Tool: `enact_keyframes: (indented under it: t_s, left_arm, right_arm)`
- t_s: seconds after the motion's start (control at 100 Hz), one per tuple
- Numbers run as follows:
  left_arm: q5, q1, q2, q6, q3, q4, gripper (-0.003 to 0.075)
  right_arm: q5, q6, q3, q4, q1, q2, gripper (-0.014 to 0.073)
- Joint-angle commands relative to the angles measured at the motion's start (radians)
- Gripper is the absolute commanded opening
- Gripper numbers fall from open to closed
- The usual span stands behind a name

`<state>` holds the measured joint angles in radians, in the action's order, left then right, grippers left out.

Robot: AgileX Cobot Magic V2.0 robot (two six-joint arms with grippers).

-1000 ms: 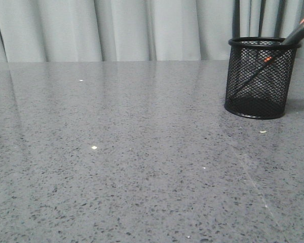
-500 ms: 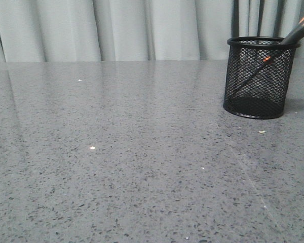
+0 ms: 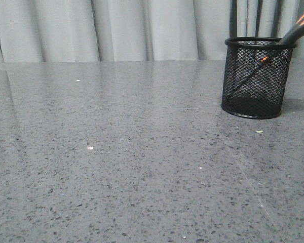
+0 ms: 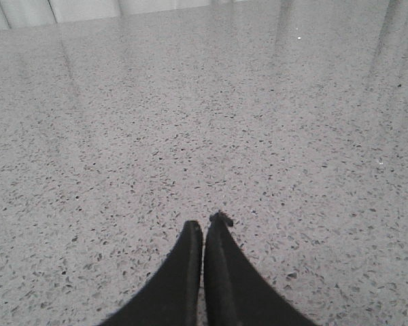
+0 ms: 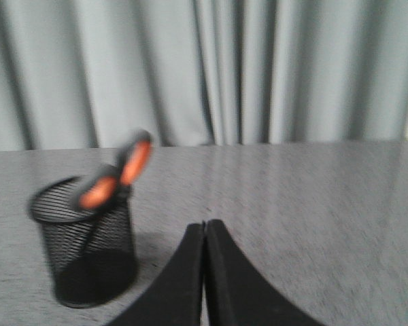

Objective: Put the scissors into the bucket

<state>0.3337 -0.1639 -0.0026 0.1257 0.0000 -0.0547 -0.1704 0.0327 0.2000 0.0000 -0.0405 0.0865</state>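
Note:
The black wire-mesh bucket [image 3: 257, 78] stands upright at the far right of the grey table. The scissors [image 3: 297, 29] stand inside it, blades down, leaning, with the grey and orange handle loops sticking out over the rim. The right wrist view shows the bucket [image 5: 88, 244] with the scissors' handles [image 5: 119, 173] above its rim. My right gripper [image 5: 205, 224] is shut and empty, apart from the bucket and beside it. My left gripper [image 4: 205, 227] is shut and empty over bare table. Neither gripper shows in the front view.
The speckled grey tabletop [image 3: 142, 152] runs back to a pale curtain [image 3: 116, 30]. A few small white specks [image 3: 90, 148] lie on the surface.
In the front view the whole scene, bucket and table specks alike, has shifted slightly left. The scissors stay inside the bucket.

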Motion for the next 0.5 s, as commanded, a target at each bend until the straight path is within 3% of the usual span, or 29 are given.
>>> enact_keyframes:
  t_s: [0.0,0.15,0.19,0.26,0.49]
  left_arm:
    - [-0.048,0.001,-0.027,-0.009,0.04,0.004,-0.0019]
    - [-0.048,0.001,-0.027,-0.009,0.04,0.004,-0.0019]
    - [-0.048,0.001,-0.027,-0.009,0.04,0.004,-0.0019]
    - [-0.049,0.001,-0.027,-0.009,0.04,0.004,-0.0019]
    - [-0.049,0.001,-0.027,-0.009,0.04,0.004,-0.0019]
  right_arm:
    - [0.17,0.075,-0.079,-0.055,-0.05,-0.007,-0.0045]
    - [0.183,0.075,-0.223,-0.054,-0.078,-0.089,-0.0045]
    - [0.073,0.075,-0.217,-0.054,-0.078,-0.12,-0.0045]
    - [0.004,0.075,-0.219,-0.051,-0.078,-0.12,-0.0045]
    - [-0.122,0.075,-0.219,-0.049,-0.08,-0.12,-0.0045]
